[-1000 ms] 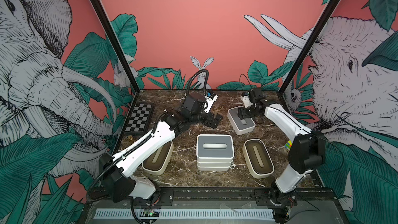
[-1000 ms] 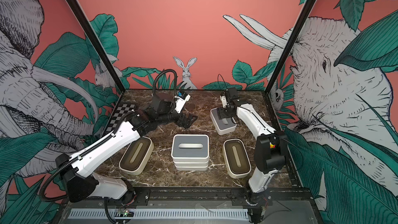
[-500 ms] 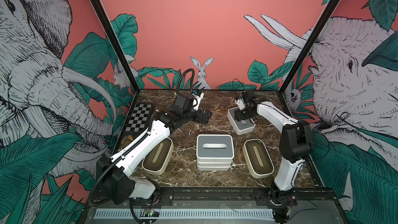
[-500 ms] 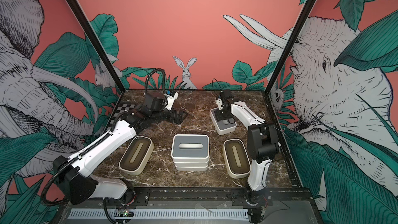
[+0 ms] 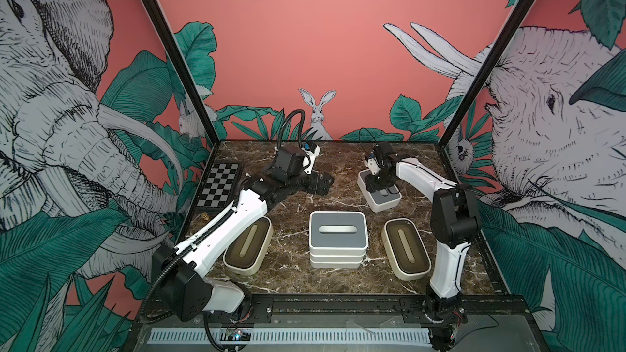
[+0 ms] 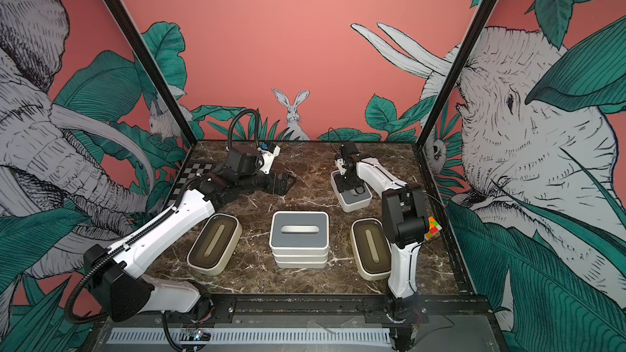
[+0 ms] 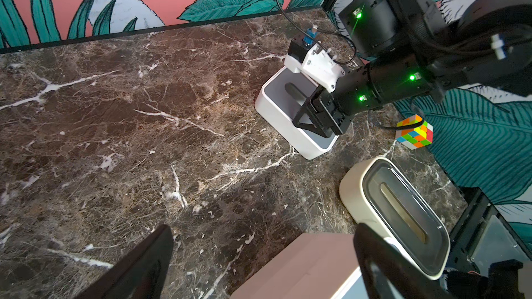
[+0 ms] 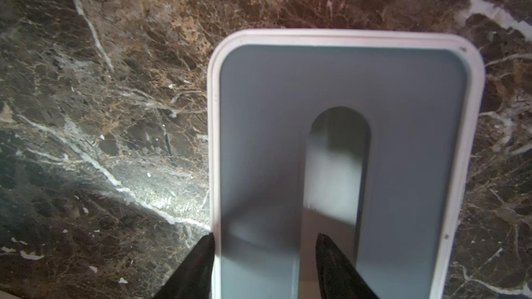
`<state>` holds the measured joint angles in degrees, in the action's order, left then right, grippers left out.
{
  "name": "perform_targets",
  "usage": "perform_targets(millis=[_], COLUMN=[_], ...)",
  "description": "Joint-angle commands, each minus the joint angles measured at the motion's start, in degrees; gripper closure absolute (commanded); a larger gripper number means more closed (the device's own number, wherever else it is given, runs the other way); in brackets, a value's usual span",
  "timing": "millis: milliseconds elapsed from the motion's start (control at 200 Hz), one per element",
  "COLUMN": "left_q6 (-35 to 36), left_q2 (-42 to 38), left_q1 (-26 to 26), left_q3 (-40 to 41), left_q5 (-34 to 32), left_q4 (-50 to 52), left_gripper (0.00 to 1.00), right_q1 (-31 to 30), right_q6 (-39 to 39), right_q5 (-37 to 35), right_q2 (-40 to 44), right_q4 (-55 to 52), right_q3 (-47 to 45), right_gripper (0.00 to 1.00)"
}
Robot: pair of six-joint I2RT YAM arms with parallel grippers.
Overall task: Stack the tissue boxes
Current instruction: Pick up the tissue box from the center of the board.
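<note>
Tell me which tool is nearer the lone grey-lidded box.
Right. The right tool is part open just over the grey-lidded box, one finger over its wall, one over the slot. The left tool hangs open over the marble, apart from it.

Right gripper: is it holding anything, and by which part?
The right gripper holds nothing yet: its fingers are just over the grey-lidded tissue box. The left gripper holds nothing.

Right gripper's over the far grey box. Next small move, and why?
Probably open wider. The right gripper hovers over the lone grey box, not yet gripping it; it sits on the table, apart from the centre stack.
</note>
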<state>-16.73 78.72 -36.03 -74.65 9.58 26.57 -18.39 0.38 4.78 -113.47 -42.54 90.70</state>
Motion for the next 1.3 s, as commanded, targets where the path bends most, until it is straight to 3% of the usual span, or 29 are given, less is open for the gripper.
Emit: perform_targets(millis=[0,890,1295], left_q6=[-0.7,-2.2,-1.7], left_q2=[-1.1,-1.6,-2.5], left_q1=[0.5,0.9,0.9], left_q3=[0.4,2.1,3.3], left_q5=[1.0,1.6,1.4], left_q4=[-1.3,-2.2,-2.3], left_gripper=[0.00,0.00,0.01], right_q1=[-0.4,-1.6,-2.2], right_q6=[-0.6,-1.5,-1.9], right_q5=[-1.4,2.0,0.0], right_q2=[-0.1,1.8,0.8], right_q4=[-1.4,0.3,-1.3], right_q3=[-0.1,-2.3,-1.3], right_gripper=[0.44,0.33,0.28])
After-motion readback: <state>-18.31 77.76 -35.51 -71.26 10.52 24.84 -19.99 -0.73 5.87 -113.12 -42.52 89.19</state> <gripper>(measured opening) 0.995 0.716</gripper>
